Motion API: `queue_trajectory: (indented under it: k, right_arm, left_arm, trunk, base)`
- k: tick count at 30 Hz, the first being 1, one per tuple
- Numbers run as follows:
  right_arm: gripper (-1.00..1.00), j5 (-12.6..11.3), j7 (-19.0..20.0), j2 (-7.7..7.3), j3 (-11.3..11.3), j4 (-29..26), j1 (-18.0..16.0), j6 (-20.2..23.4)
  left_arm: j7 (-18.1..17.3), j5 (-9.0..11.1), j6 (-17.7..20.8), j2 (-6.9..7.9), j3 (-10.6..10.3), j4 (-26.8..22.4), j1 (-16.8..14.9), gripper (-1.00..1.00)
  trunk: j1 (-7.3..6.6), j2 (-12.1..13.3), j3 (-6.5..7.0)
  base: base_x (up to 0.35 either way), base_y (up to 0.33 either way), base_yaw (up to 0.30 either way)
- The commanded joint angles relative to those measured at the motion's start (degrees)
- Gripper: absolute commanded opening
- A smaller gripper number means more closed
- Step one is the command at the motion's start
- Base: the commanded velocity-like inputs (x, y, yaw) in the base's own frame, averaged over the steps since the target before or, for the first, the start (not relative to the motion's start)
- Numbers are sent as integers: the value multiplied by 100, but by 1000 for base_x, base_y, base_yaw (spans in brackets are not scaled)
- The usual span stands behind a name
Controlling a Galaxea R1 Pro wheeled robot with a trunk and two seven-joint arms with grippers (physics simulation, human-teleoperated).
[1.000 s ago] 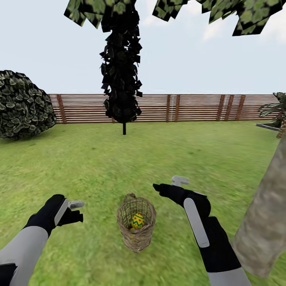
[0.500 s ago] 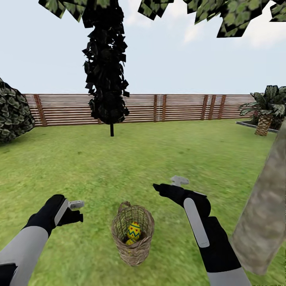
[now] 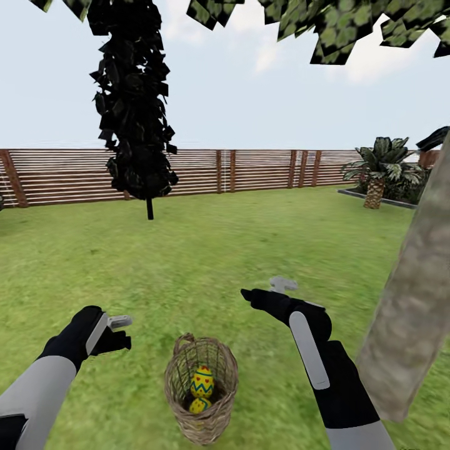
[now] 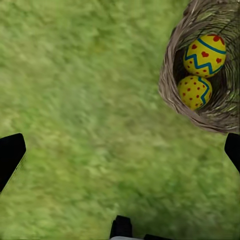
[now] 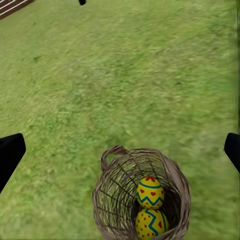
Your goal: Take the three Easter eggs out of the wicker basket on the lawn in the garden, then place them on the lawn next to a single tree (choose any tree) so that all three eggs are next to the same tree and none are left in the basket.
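both arms reach forward, left gripper [image 3: 119,331] and right gripper [image 3: 265,294] spread wide and empty, flanking the wicker basket [image 3: 201,397] holding easter eggs [image 3: 202,382].

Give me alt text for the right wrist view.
A wicker basket stands on green lawn, holding two visible yellow Easter eggs with blue zigzags and red marks. Black fingertips of the open gripper frame both edges.
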Motion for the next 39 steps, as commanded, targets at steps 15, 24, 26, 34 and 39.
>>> queue_trajectory:
  k: [15,24,26,34,39]
  right_arm:
    - [100,-60,-59,3,4,-4,-6,15]
    - [100,-60,-59,3,4,-4,-6,15]
    - [100,-60,-59,3,4,-4,-6,16]
    - [100,-67,-59,3,4,-4,-6,14]
    - [100,-68,-59,3,4,-4,-6,14]
  left_arm:
    - [7,37,30,1,6,-15,-1,100]
    - [7,37,30,1,2,-16,-1,100]
    - [7,37,30,1,3,-16,-1,100]
    - [7,41,30,6,3,-15,-1,100]
    - [7,38,30,5,7,-16,-1,100]
  trunk:
    - [3,-4,46]
    - [3,-4,81]
    - [3,-4,89]
    - [3,-4,120]
    - [3,-4,140]
  base:
    - [67,159,-277]
    - [1,89,-275]
    - [0,97,-274]
    - [0,150,-274]
    - [0,86,-274]
